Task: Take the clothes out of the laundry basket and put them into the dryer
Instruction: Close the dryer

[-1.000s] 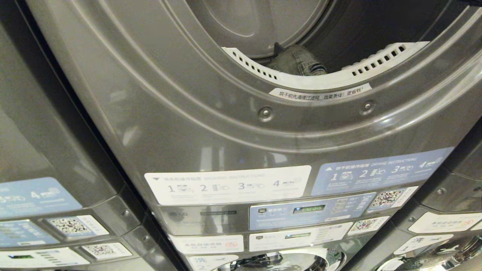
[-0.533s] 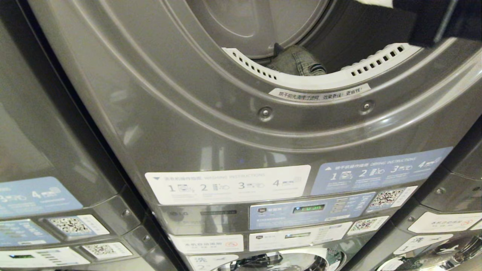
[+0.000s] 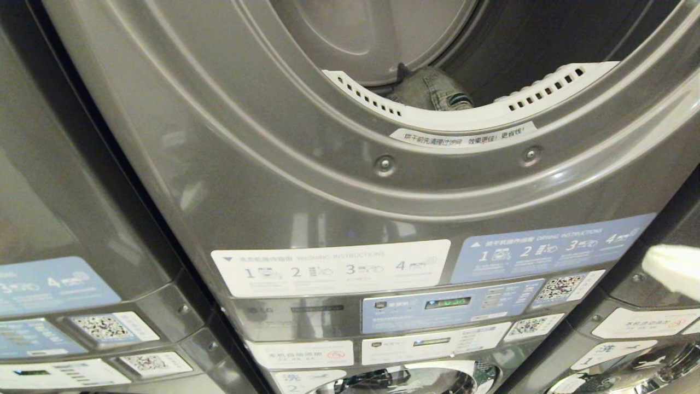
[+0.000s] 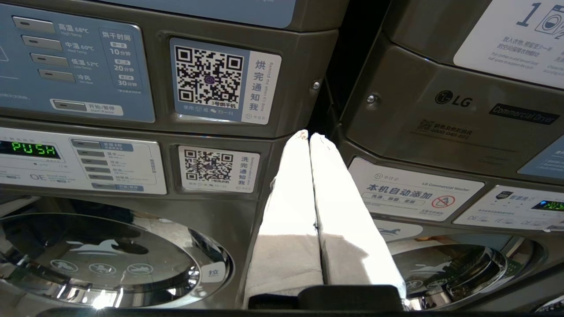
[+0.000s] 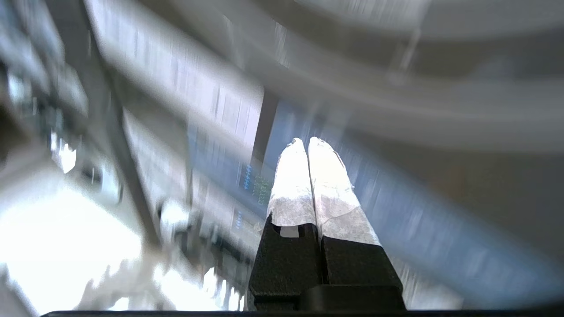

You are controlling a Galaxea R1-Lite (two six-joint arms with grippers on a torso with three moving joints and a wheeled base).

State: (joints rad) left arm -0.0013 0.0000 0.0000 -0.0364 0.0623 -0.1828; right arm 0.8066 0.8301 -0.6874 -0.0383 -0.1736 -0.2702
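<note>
A folded piece of grey denim clothing point(image 3: 432, 88) is lying inside the dryer point(image 3: 350, 180), in its round, smooth metal drum just behind the white perforated lint guard point(image 3: 481, 112). The right gripper point(image 5: 307, 143), white-wrapped fingers pressed together and empty, is showing at the scene's right edge. The left gripper point(image 4: 307, 135) is sitting closed and empty near the glossy control panels point(image 4: 75, 79).
</note>
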